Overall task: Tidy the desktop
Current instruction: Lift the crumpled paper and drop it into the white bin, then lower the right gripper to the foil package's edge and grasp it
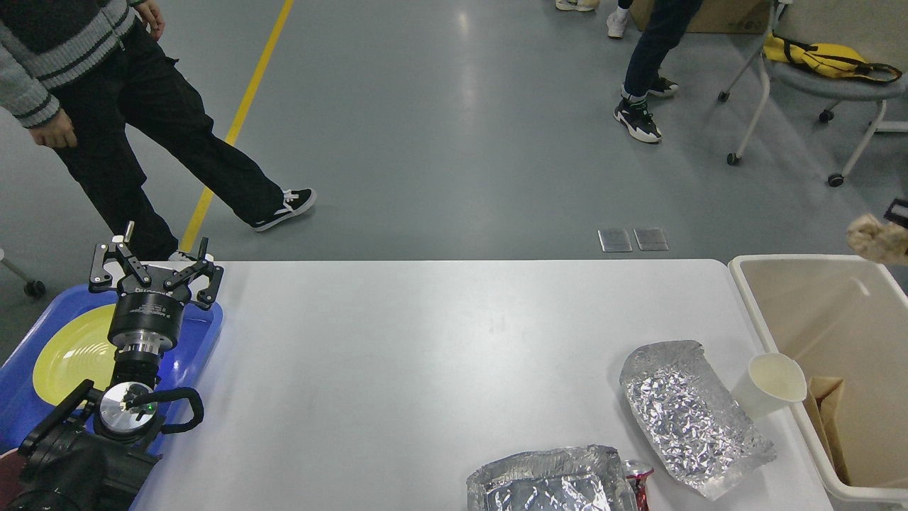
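Desktop [397,355], the wide white tabletop, fills the lower half of the view and is only partly tidy. Middle and left are bare. Near the front right lie two crumpled foil trays, one long [691,415] and one at the bottom edge [543,482], with a red can [638,475] between them and a paper cup [773,383] tipped just beside the bin wall. So approx. four items left to clear.

Beige bin [752,312] stands at the right end of the desktop, w/ a brown paper piece [826,404] already inside. Above its far right rim hangs a crumpled paper wad [876,238], at the frame edge. A dark bit of the right gripper [898,213] shows next to it; can't tell if it grips or has let go. My guess: that wad is about to go in the bin.

Left gripper [152,270] hovers w/ fingers spread, holding nothing, over the blue tray [206,333], which carries a yellow plate [67,351] at the left end.

People walk on the floor beyond; not relevant.
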You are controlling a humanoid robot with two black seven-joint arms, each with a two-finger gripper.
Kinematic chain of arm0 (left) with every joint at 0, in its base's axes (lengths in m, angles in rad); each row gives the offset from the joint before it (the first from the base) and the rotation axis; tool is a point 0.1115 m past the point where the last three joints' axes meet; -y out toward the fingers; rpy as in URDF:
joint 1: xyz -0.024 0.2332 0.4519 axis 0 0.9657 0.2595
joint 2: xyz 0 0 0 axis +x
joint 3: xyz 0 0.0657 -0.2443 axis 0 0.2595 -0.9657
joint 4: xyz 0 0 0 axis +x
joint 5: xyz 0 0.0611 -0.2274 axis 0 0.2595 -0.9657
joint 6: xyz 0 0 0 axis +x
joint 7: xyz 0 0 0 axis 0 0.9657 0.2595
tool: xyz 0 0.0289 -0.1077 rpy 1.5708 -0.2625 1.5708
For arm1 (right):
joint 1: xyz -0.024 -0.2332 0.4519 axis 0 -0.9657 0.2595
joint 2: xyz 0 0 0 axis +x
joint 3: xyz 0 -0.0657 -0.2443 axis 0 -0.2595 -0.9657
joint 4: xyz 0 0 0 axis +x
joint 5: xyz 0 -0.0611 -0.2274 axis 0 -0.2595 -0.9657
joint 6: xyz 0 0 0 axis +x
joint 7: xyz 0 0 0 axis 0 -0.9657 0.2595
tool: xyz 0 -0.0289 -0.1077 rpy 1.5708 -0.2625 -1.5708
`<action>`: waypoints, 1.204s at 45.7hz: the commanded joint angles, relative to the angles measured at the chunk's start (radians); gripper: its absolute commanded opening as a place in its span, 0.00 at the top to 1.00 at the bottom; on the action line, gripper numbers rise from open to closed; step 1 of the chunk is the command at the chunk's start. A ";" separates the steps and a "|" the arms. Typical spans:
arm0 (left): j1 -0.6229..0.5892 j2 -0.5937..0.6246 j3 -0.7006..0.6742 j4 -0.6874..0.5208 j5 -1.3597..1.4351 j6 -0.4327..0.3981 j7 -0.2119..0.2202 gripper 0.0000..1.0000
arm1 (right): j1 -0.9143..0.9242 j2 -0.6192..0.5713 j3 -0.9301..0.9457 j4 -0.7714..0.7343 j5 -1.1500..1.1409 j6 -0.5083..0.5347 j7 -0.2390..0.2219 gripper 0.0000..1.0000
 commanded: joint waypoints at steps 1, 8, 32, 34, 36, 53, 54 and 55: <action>0.000 0.000 0.000 0.000 0.000 0.000 0.000 0.03 | -0.141 0.061 0.041 -0.045 0.034 -0.131 -0.003 0.98; 0.000 0.000 0.000 0.000 0.000 0.000 0.000 0.03 | -0.209 0.100 0.042 -0.048 0.059 -0.224 -0.008 0.00; 0.000 0.000 0.000 0.000 0.000 0.000 0.000 0.03 | 0.010 0.121 0.042 -0.048 0.061 -0.229 -0.011 0.00; 0.000 0.000 0.000 0.000 0.000 0.000 0.000 0.03 | 0.047 0.130 0.042 -0.048 0.061 -0.226 -0.009 0.00; 0.000 0.000 0.000 0.000 0.000 0.000 0.000 0.03 | 0.082 0.144 0.034 -0.045 0.059 -0.223 -0.009 0.00; 0.000 0.000 0.000 0.000 0.000 0.000 0.000 0.03 | 0.706 -0.035 -0.125 0.655 0.044 -0.019 -0.009 0.00; 0.000 0.000 0.000 0.000 0.000 0.000 0.000 0.03 | 0.749 -0.051 -0.137 0.733 0.041 -0.016 -0.009 0.00; 0.000 0.000 0.000 -0.002 0.000 0.000 0.000 0.03 | 0.791 -0.066 -0.151 0.813 0.039 -0.013 -0.011 0.00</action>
